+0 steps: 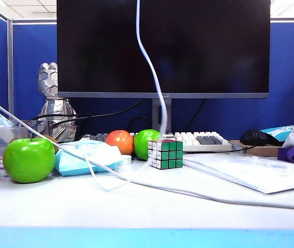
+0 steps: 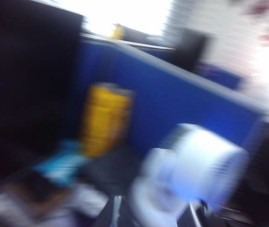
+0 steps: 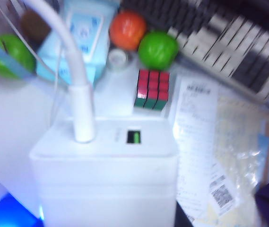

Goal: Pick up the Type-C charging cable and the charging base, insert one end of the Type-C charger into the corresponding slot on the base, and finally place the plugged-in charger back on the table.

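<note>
- One charging base (image 3: 103,170) fills the near part of the right wrist view, raised over the tabletop (image 1: 136,206), with one Type-C charging cable (image 3: 80,104) plugged into its upper face beside a green-lit slot (image 3: 134,137).
- In the exterior view that cable (image 1: 154,77) hangs down from above in front of the monitor (image 1: 162,46) and drops in front of the Rubik's cube (image 1: 165,154); the base itself is out of that frame.
- Fruit counted near the cube: two green apples (image 1: 29,159) (image 1: 145,143) and one orange (image 1: 119,141). One pale blue packet (image 1: 84,157) lies left of the cube, one keyboard (image 1: 201,140) behind it, and one clear bag of papers (image 1: 250,173) to its right.
- A thicker white cable (image 1: 48,140) runs across the tabletop in front of the cube.
- Right claw: its fingers are not visible, so I cannot tell how they stand; the base sits right below the camera.
- Left claw: pressed together, empty as far as shown; only dark tips (image 2: 153,215) peek in at the frame's edge, raised away from the tabletop.
- The left wrist view is heavily blurred: a white fan (image 2: 191,170), a yellow object (image 2: 103,118) and a blue partition (image 2: 181,104) are barely made out.
</note>
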You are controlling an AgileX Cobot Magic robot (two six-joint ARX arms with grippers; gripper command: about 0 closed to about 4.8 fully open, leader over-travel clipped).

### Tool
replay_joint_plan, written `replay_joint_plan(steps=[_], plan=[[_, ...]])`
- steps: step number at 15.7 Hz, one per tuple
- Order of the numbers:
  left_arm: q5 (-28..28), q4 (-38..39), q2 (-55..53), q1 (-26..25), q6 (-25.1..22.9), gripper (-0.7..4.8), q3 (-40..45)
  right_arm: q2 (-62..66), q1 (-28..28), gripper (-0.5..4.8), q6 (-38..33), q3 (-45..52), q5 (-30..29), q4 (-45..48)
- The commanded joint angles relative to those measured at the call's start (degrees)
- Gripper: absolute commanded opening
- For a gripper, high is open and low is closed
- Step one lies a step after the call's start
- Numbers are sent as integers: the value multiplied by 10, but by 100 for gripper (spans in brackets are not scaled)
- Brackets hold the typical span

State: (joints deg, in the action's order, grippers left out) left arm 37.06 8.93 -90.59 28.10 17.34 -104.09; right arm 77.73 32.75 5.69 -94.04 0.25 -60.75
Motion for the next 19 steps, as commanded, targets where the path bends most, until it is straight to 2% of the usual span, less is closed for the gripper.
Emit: replay_joint_plan(steps=[1, 2, 4, 9, 16, 18, 19], plan=[[-120, 69, 40, 0, -92, -6, -2, 55, -1, -6, -1, -3, 0, -5], [-155, 94, 57, 0, -115, -6, -2, 84, -1, -6, -1, -3, 0, -24], [-183, 116, 75, 0, -116, -6, -2, 131, -1, -6, -1, -3, 0, -55], [-184, 137, 100, 0, -116, -6, -2, 264, -1, -6, -1, -3, 0, -110], [-184, 161, 127, 0, -116, -6, -2, 369, -1, -4, -1, -2, -3, -69], [-184, 163, 129, 0, -116, -6, -2, 382, -1, 27, -1, -1, -2, -54], [-184, 168, 131, 0, -116, -6, -2, 389, -1, 68, -1, -1, -2, -49]])
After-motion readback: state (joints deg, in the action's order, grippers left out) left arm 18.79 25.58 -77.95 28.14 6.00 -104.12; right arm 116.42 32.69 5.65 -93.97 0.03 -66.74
